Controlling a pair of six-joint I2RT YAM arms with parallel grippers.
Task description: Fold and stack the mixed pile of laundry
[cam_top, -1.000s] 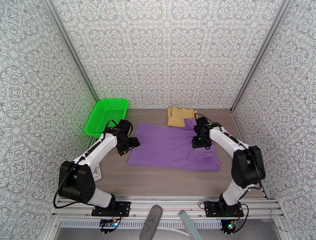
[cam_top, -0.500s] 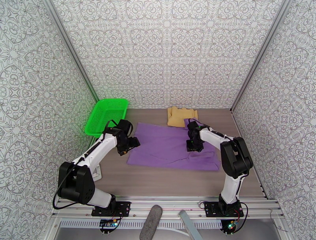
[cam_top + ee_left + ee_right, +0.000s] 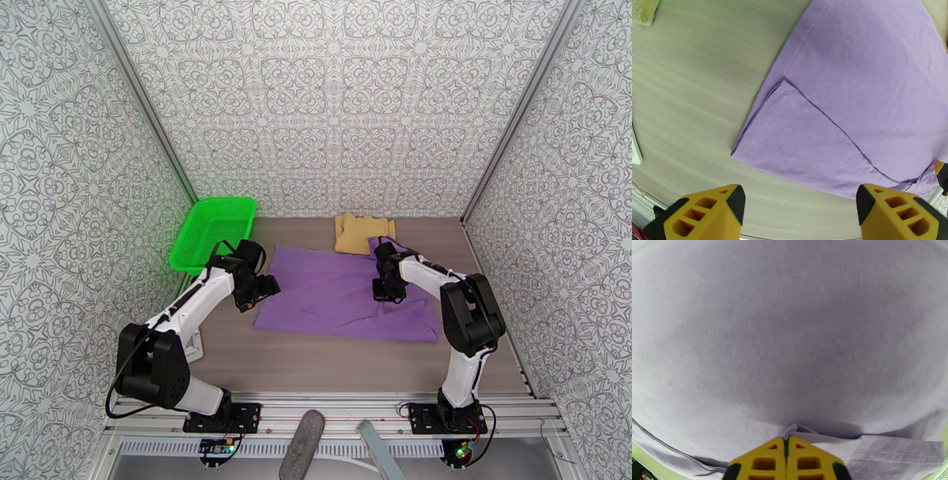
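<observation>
The purple shirt [image 3: 332, 296] lies spread flat on the bench [image 3: 316, 359], with the tan garment [image 3: 362, 233] just behind it. The right claw [image 3: 787, 447] is closed tight, pinching a small pucker of the shirt. The left claw [image 3: 800, 201] gapes wide and empty by the shirt's left edge.

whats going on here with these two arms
Both arms are working on a purple T-shirt spread on the table. The right claw is shut on a pucker of its fabric, while the left claw hangs open by the shirt's left edge. A folded mustard-tan garment lies behind, a green basket at back left.
</observation>
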